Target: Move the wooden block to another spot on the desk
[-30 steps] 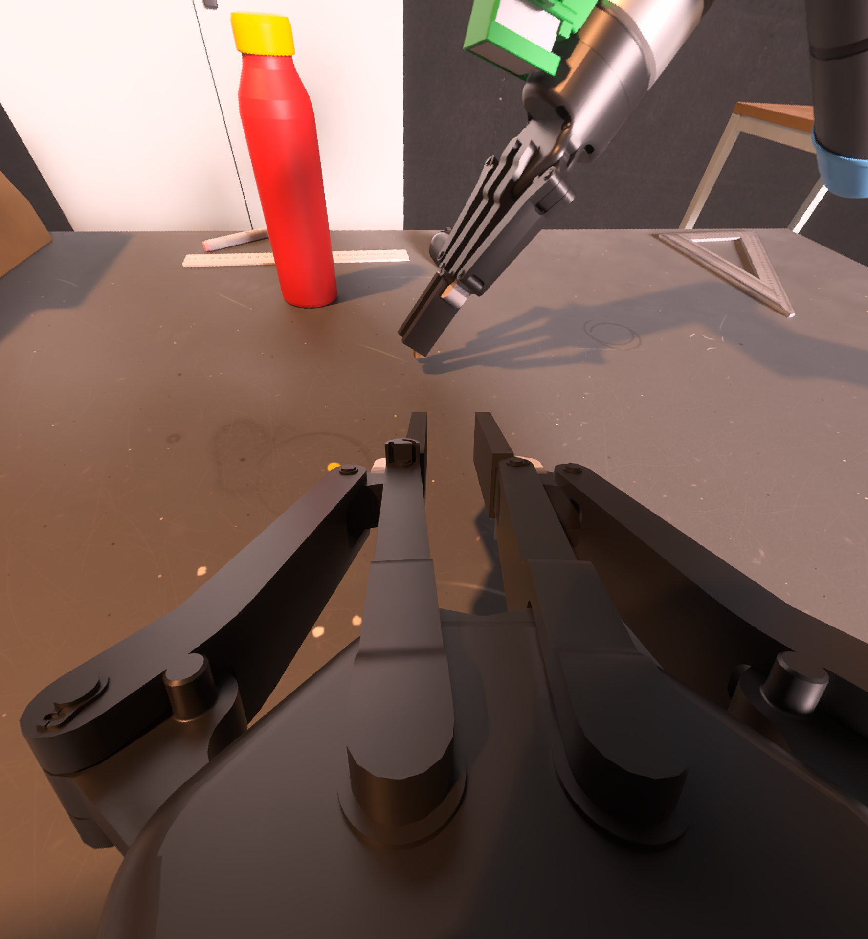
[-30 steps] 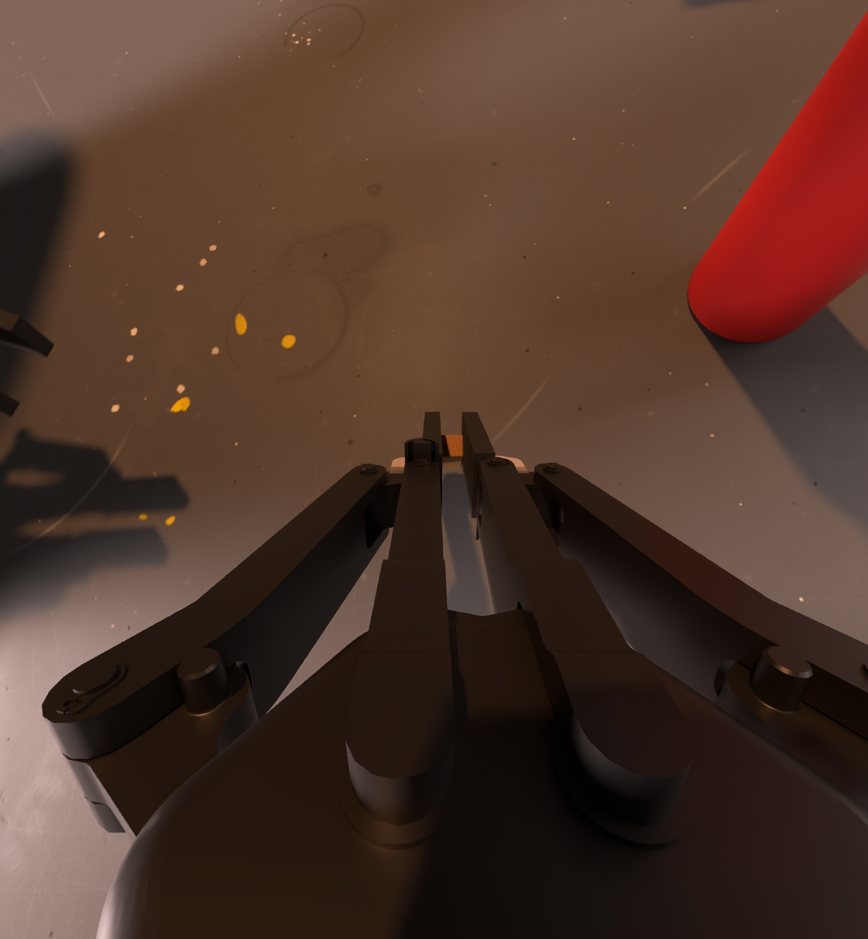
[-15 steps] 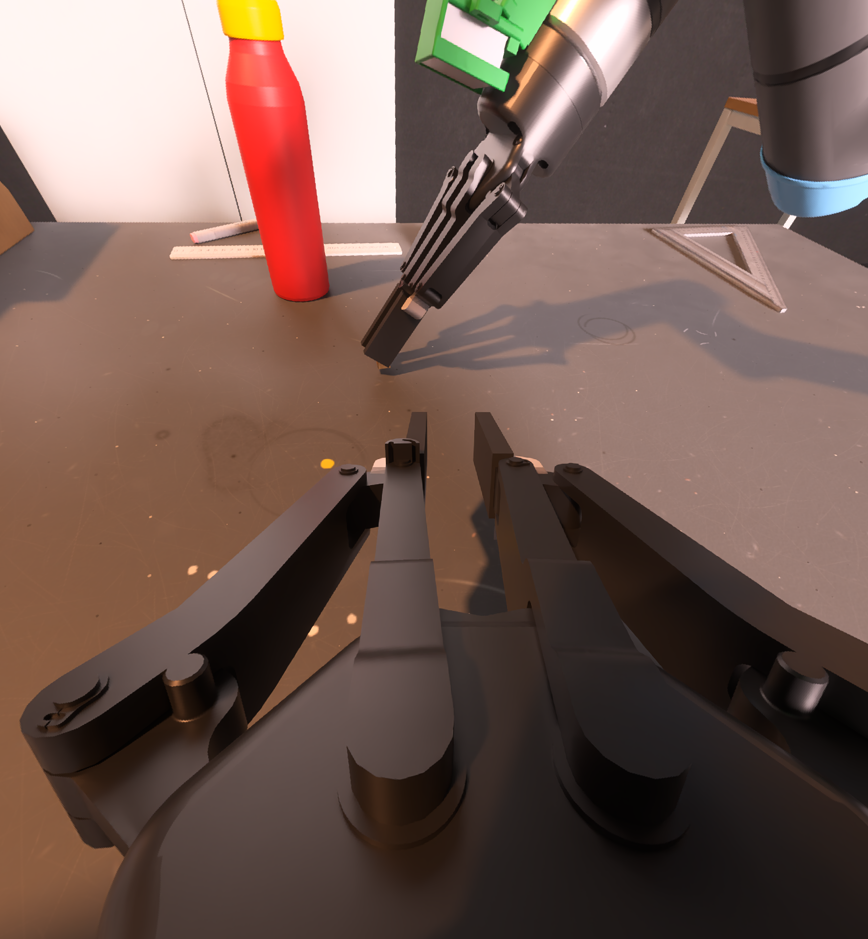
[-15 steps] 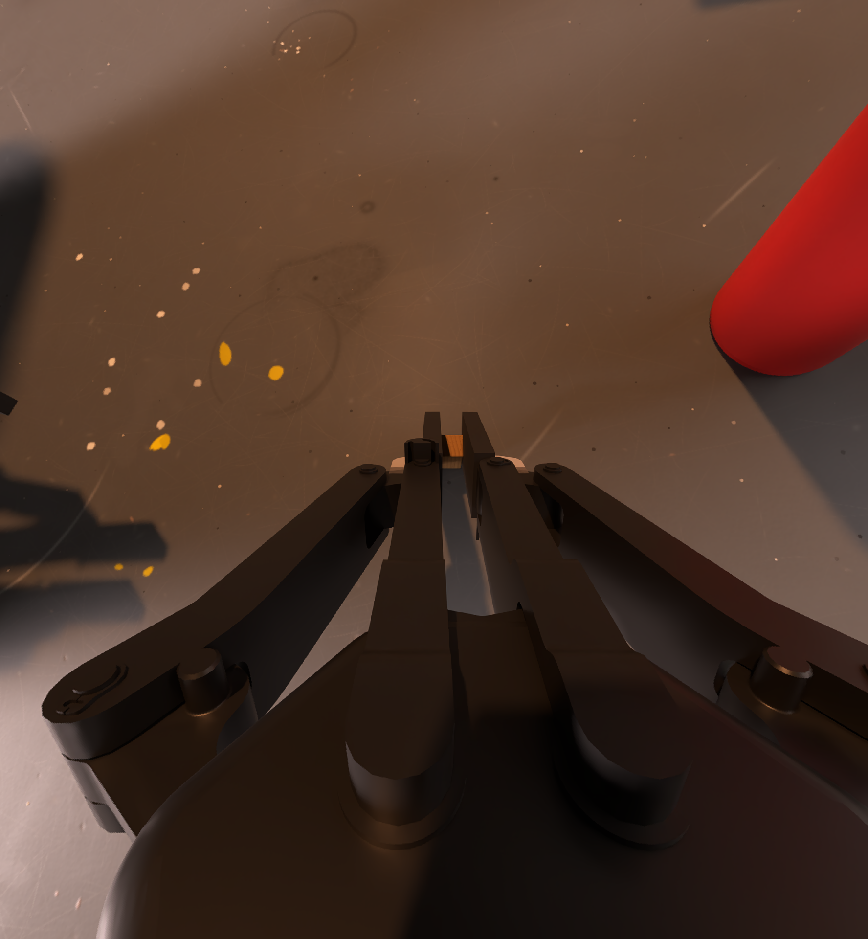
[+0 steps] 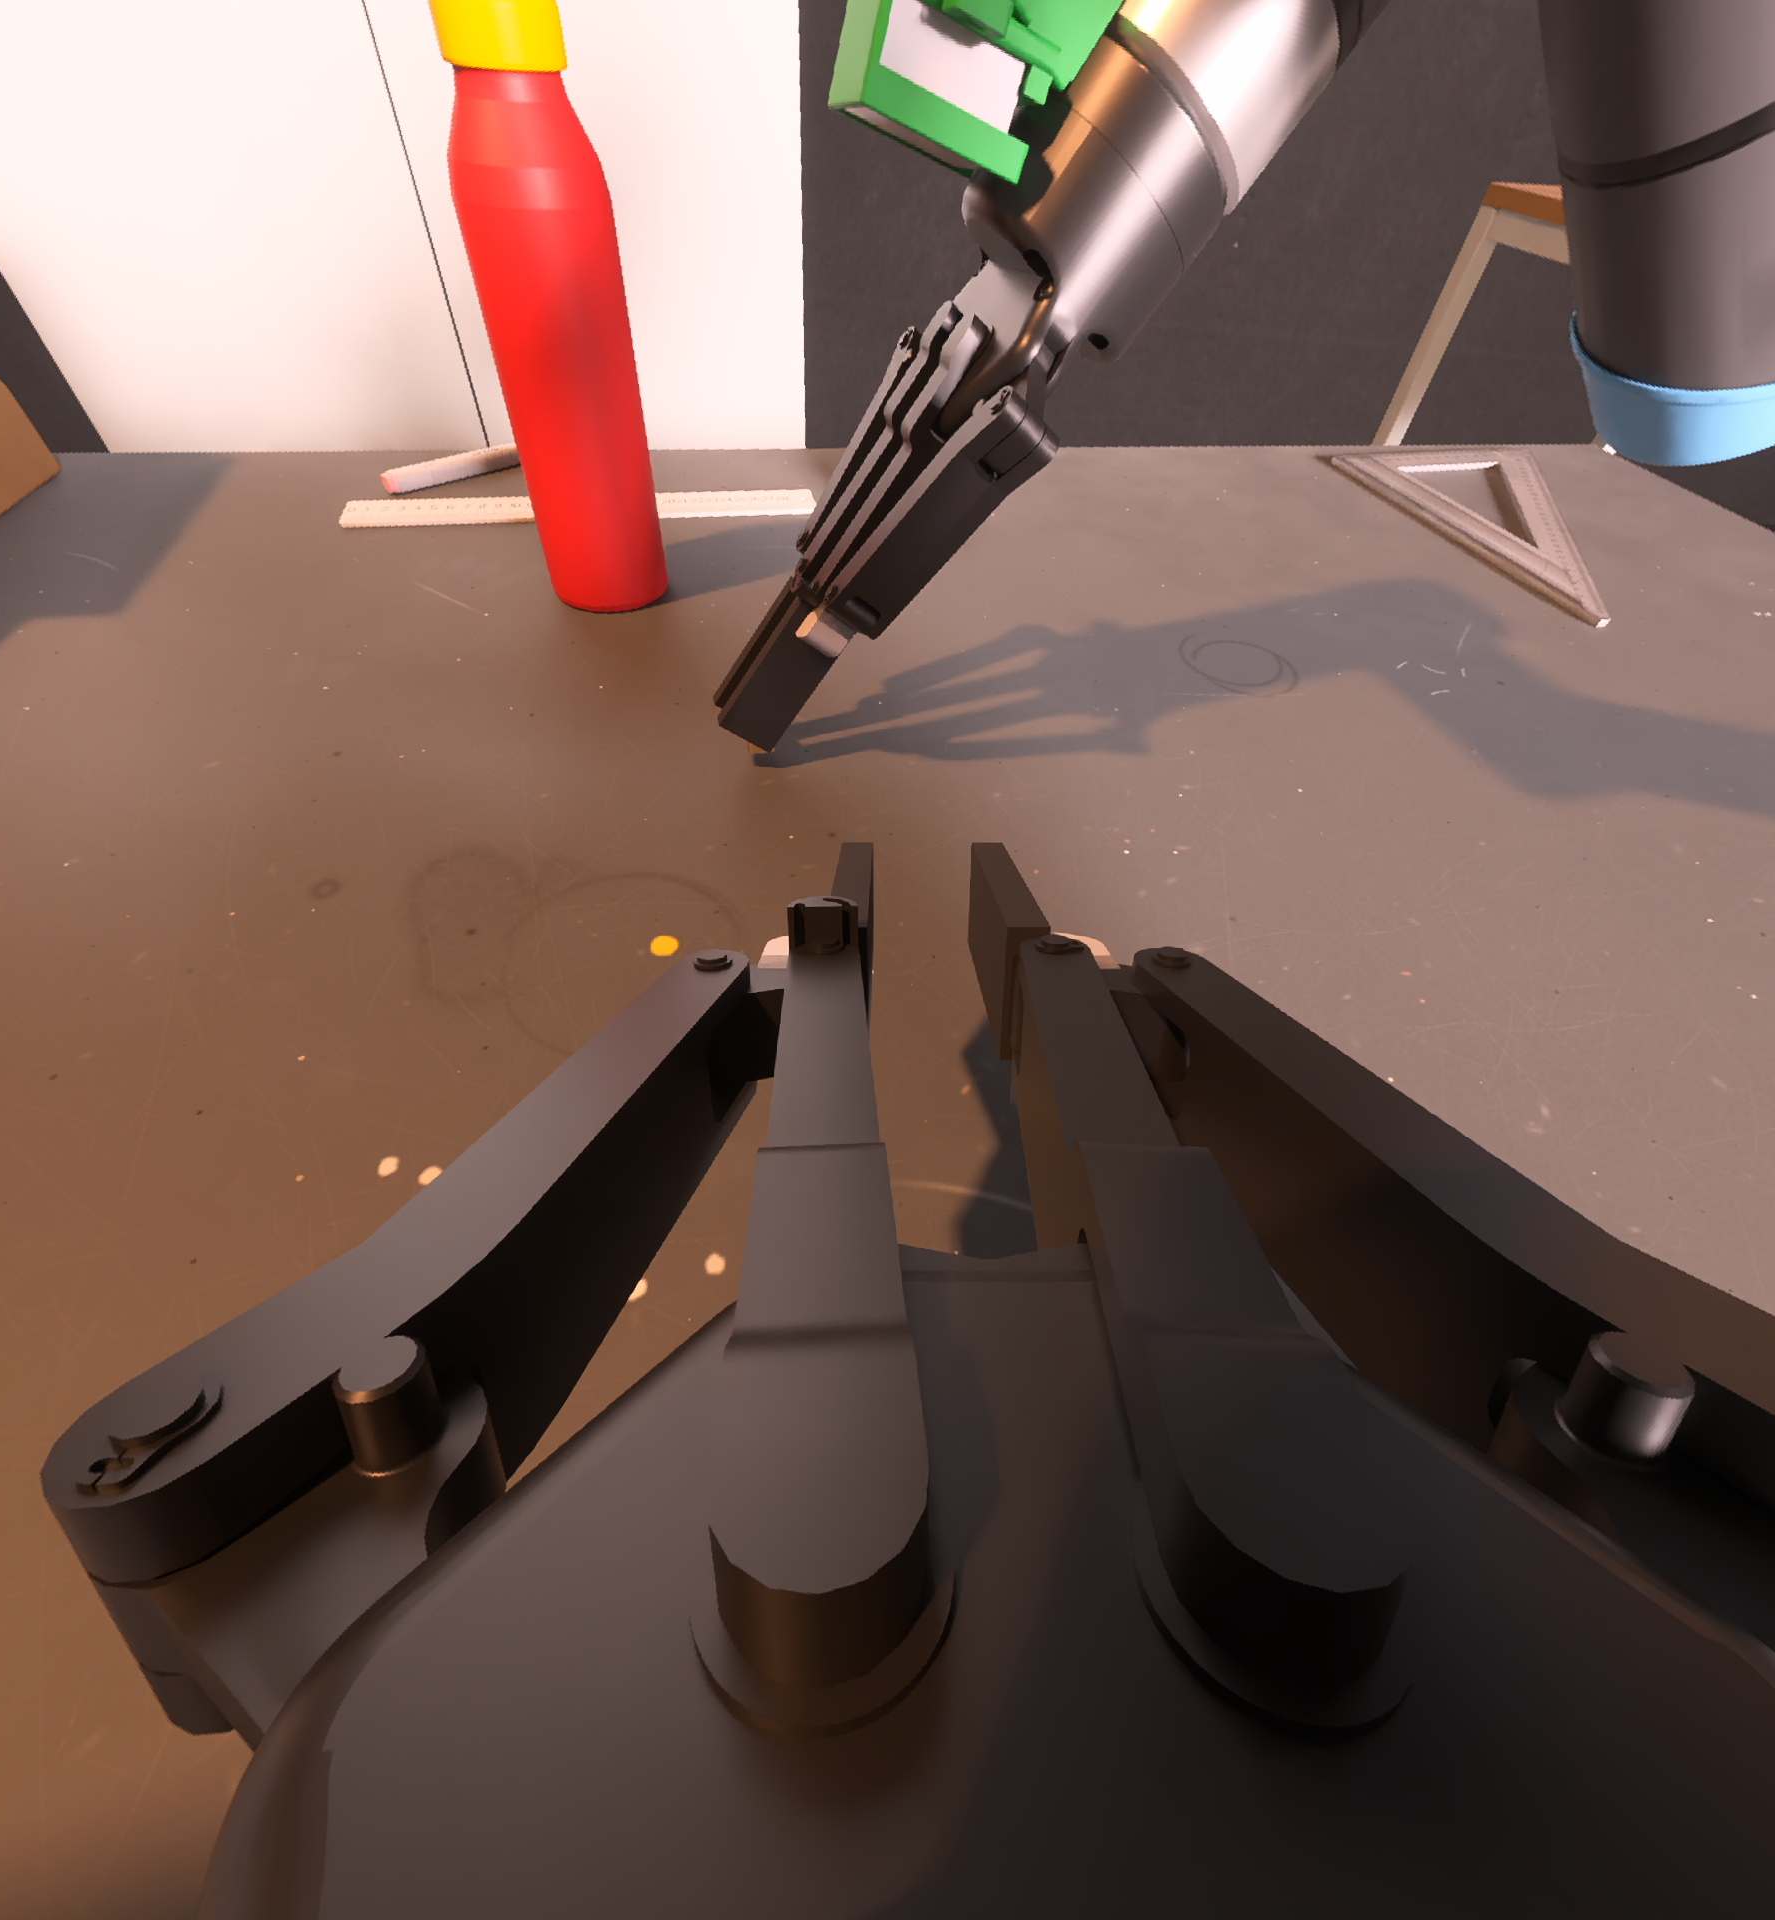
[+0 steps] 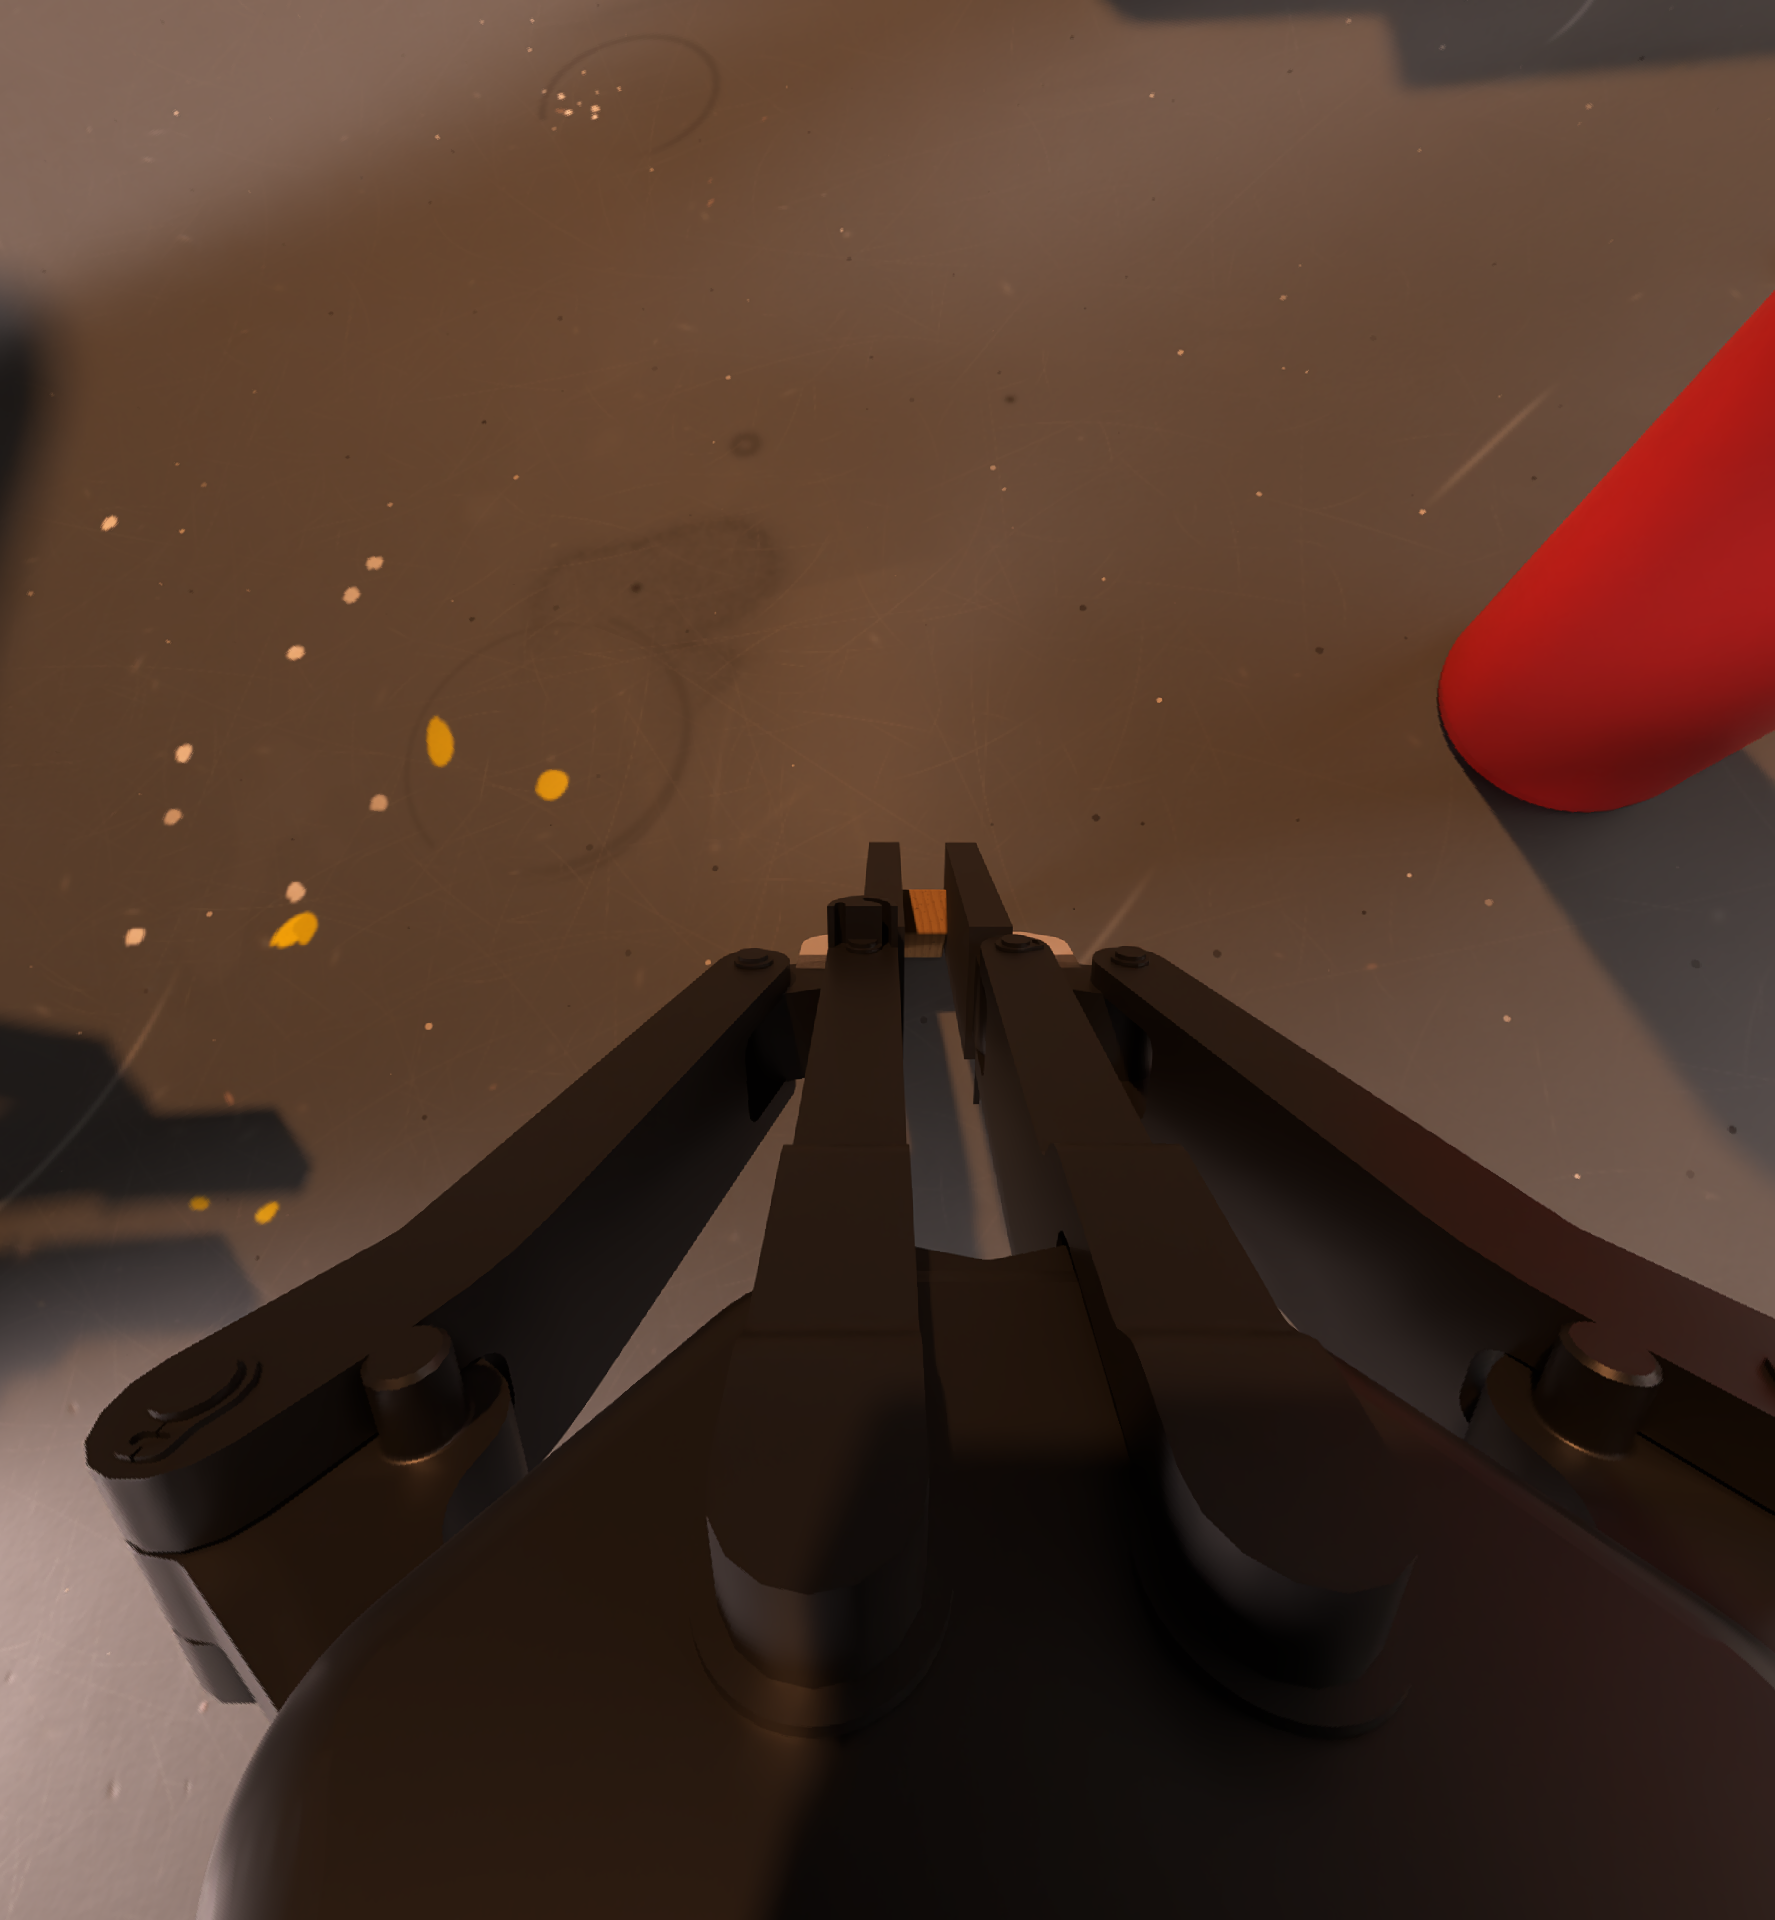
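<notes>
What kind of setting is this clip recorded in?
Probably a workshop or drafting desk: a scuffed, paint-flecked desk holds a ruler, a set square and a red bottle. The right gripper grips the wooden block.

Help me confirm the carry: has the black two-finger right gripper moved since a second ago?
Yes. In the left wrist view, the right gripper has shifted left, its tip closer to the base of the standing yellow-capped red bottle.
</notes>
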### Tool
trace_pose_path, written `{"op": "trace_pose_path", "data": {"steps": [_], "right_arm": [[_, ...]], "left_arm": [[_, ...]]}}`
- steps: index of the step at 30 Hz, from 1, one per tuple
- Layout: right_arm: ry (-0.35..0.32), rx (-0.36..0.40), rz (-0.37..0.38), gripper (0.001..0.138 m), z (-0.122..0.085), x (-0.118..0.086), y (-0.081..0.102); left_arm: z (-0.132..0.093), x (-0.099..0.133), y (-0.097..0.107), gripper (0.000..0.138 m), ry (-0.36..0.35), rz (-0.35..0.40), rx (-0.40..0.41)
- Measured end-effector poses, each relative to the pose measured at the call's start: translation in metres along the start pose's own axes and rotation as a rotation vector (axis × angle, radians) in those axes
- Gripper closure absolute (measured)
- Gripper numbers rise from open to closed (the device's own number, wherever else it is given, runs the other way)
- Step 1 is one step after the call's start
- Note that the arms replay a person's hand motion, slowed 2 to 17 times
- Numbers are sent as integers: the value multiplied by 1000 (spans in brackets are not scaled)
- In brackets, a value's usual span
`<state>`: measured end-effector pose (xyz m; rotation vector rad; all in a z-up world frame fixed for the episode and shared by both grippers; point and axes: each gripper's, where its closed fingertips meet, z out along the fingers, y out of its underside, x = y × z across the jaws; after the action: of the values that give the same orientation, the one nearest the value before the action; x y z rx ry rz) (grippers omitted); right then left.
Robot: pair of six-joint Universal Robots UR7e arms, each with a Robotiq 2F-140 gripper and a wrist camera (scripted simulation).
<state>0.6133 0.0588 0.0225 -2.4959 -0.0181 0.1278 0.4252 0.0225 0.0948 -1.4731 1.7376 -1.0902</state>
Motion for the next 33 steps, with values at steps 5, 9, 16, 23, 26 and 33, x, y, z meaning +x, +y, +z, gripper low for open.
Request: {"op": "trace_pose_path", "data": {"steps": [5, 9, 16, 23, 26, 33], "right_arm": [[12, 8, -5, 111, -4, -4, -1], [16, 21, -9, 99, -14, -9, -2], [44, 79, -21, 96, -46, -24, -3], [67, 128, -6, 92, -91, -53, 9], [71, 168, 22, 92, -114, -69, 15], [28, 313, 152, 93, -170, -120, 39]], "left_arm": [[0, 1, 0, 113, -5, 10, -1], [0, 2, -1, 113, 0, 13, 4], [-2, 6, -5, 113, 9, 21, 27], [-4, 12, -10, 113, 31, 27, 55], [-6, 17, -13, 113, 44, 34, 70], [-9, 33, -22, 114, 81, 72, 117]]}}
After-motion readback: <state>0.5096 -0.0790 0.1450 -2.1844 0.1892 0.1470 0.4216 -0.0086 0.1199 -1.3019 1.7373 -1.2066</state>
